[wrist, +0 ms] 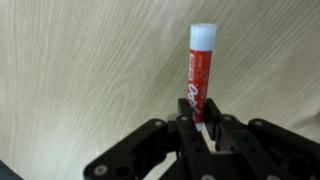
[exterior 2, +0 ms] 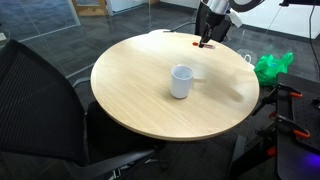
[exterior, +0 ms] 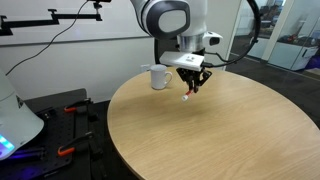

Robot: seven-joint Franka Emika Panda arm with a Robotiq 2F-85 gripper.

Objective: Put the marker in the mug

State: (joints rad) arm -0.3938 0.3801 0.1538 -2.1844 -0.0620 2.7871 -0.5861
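The red marker (wrist: 198,72) with a white end is held between my gripper's (wrist: 201,128) fingers, which are shut on its lower part. In an exterior view the gripper (exterior: 192,84) hangs above the round wooden table with the marker (exterior: 189,94) pointing down, white end lowest, well above the surface. The white mug (exterior: 158,76) stands upright on the table, a short way to the side of the gripper. In an exterior view the mug (exterior 2: 181,81) is near the table's middle and the gripper (exterior 2: 205,38) is near the far edge.
The round wooden table (exterior: 220,130) has a curved edge. A black chair (exterior 2: 40,100) stands close to the table. A green bag (exterior 2: 272,66) and red-handled tools (exterior 2: 295,95) lie beyond the table's edge. Glass walls stand behind.
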